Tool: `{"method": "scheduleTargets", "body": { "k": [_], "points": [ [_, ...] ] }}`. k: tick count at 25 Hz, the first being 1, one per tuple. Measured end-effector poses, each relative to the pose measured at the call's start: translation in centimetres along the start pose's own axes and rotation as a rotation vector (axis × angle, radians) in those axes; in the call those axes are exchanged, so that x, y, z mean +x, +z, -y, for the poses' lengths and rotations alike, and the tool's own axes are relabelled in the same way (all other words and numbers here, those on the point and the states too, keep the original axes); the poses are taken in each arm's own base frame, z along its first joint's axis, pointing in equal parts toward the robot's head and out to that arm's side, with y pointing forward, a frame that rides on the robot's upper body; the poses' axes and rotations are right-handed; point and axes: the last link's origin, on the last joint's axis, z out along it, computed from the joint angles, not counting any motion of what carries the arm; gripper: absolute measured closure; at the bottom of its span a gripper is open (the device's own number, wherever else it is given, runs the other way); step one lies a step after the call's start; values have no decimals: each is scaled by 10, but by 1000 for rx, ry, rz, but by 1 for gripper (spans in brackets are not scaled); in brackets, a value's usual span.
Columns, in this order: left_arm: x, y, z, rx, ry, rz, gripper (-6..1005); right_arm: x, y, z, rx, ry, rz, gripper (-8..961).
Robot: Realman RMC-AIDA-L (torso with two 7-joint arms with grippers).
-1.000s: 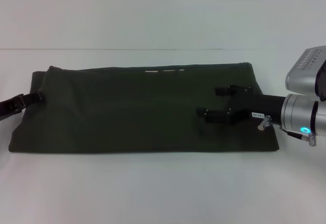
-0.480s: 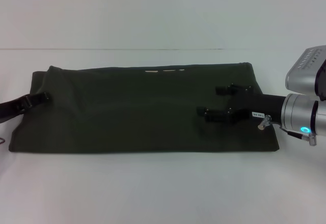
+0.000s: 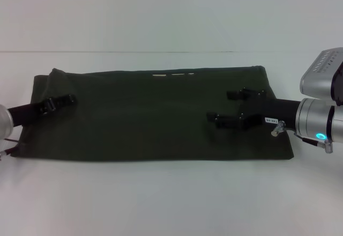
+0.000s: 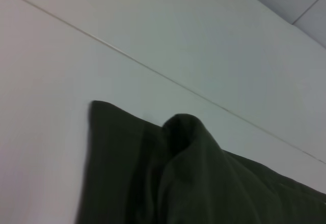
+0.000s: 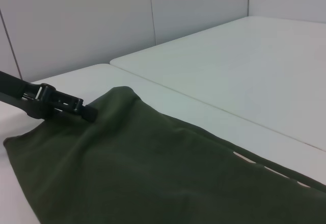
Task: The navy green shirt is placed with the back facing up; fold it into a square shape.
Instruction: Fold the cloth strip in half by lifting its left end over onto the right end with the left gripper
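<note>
Navy green shirt (image 3: 150,115) lies flat; long axis left-right

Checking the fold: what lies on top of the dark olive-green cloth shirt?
Over the dark olive-green cloth shirt are the right gripper, open, and the left gripper. Whether either touches the cloth can't be told. Anything beneath the shirt is covered.

**Plain white surface and pale walls**

A white surface (image 3: 171,198) fills the head view, matte and unmarked apart from a thin seam line (image 3: 134,52) running straight across its far part. The right wrist view shows a second white tabletop (image 5: 244,66) butted against it along a narrow gap. Behind stands a pale grey panelled wall (image 5: 76,25), split by vertical joints.
</note>
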Motion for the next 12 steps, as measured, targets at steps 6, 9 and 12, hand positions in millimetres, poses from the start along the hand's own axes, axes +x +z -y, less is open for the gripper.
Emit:
{"method": "scheduleTargets", "body": {
  "k": [6, 9, 12],
  "points": [
    [1, 3, -5, -12, 8, 4, 122, 1, 0, 0, -1, 1, -2, 29],
    [-1, 2, -5, -16, 4, 9, 127, 1, 0, 0, -2, 2, -2, 29],
    [-2, 1, -2, -12, -8, 3, 205, 1, 0, -1, -2, 2, -2, 29]
  ]
}}
